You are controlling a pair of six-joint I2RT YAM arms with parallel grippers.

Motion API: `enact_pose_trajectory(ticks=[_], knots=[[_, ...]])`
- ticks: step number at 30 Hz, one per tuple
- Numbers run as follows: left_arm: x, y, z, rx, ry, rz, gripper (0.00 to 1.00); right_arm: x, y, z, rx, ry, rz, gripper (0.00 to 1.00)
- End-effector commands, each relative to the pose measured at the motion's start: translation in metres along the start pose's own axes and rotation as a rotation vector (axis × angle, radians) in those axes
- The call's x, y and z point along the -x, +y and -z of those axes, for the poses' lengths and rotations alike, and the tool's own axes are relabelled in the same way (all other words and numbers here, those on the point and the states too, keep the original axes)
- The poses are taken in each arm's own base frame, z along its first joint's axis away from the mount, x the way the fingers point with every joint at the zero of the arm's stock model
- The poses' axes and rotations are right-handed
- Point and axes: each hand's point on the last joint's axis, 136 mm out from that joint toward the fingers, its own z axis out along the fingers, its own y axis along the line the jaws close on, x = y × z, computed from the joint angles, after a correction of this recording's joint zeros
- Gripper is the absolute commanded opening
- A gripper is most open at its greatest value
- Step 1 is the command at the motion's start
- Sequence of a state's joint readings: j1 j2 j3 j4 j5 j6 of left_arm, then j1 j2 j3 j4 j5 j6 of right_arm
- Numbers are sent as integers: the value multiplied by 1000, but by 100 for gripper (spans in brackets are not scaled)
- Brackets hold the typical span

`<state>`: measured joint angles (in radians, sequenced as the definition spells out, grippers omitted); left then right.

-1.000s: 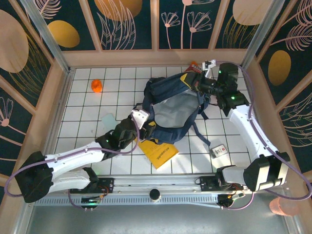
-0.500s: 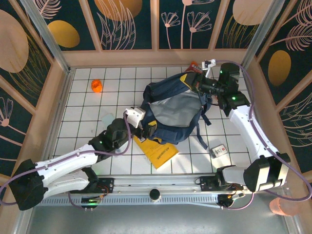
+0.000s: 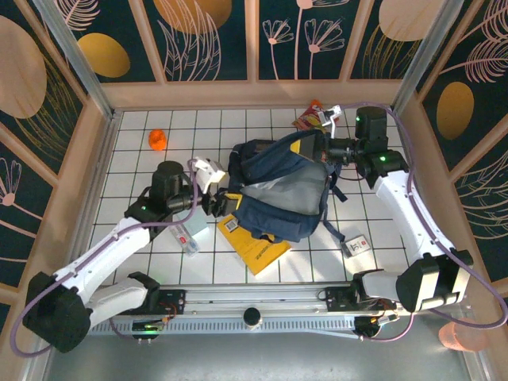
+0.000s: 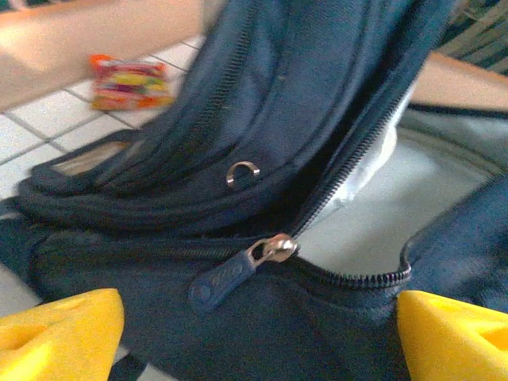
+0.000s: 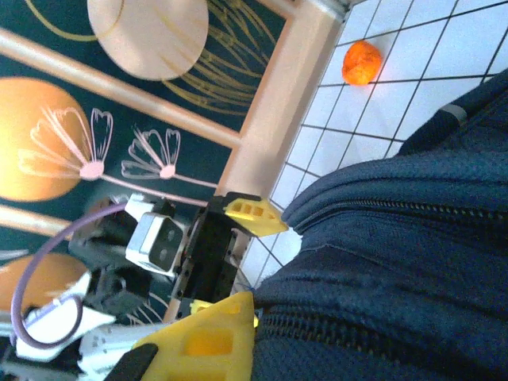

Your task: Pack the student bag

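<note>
Nearest on the white-tiled desk (image 3: 143, 171), a flat yellow booklet (image 3: 258, 250) lies half under the navy-blue fabric student bag (image 3: 282, 194). It probably waits there to go inside. Its small label is too small to read, as is the red-marked white card (image 3: 357, 244) to its right.

The student bag sits mid-desk. The left tool (image 3: 218, 202) hangs released just beside its left flank, yellow fingers spread either side of the dark zip pull (image 4: 230, 274). That looks like lining up on the zip. Lettering on the pull is blurred.

Farther back, the right tool (image 3: 321, 148) is clenched on the bag's top edge, seemingly lifting it so the pale-lined mouth gapes.

At the far wall lie an orange ball (image 3: 157, 140) and a bright snack packet (image 3: 308, 119), its print illegible.
</note>
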<state>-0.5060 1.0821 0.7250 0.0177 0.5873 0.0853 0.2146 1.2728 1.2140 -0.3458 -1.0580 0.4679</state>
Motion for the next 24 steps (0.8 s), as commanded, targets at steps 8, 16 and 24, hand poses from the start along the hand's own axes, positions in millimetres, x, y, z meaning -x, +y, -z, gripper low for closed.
enact_pose_trajectory(ticks=[8, 16, 24], knots=[[-38, -19, -15, -245, 173, -322, 78, -12, 44, 12, 140, 99, 224, 0], [-32, -33, -27, -389, 115, -246, 67, -14, 32, 8, 125, 126, 204, 0], [-39, -43, -29, -442, 125, -137, 67, -10, 27, 6, 108, 115, 191, 0]])
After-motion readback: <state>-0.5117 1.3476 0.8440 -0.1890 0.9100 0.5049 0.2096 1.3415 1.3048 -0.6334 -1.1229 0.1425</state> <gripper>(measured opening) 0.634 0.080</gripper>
